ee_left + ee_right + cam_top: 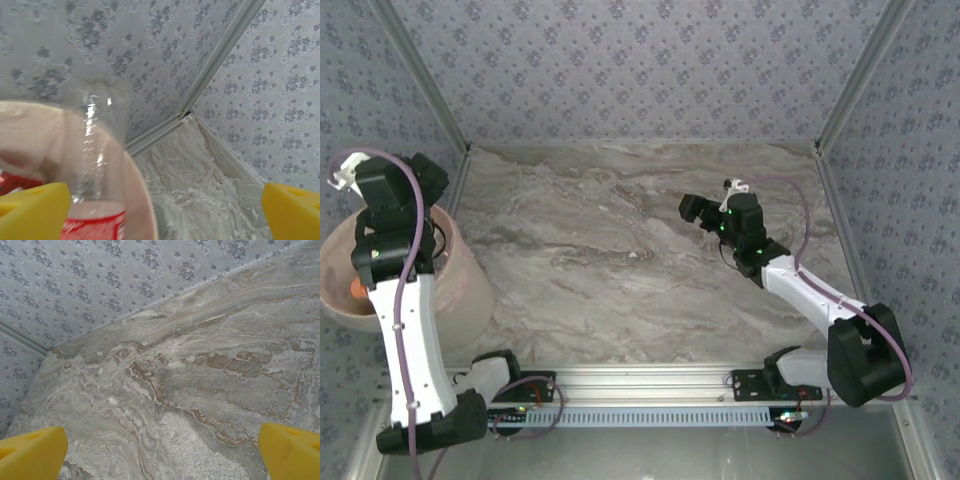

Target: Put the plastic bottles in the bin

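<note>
Left pincer [428, 180] over the bin [470, 290], right pincer [695, 208] above the table [610, 270]

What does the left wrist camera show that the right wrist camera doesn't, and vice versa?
Left wrist: a clear plastic bottle with a red label, close against the pale pink round bin. Right wrist: a wide stretch of grey marble table. Both: blue-grey floral wallpaper, marble, and yellow fingers spread wide, so the left gripper and right gripper are open.
</note>
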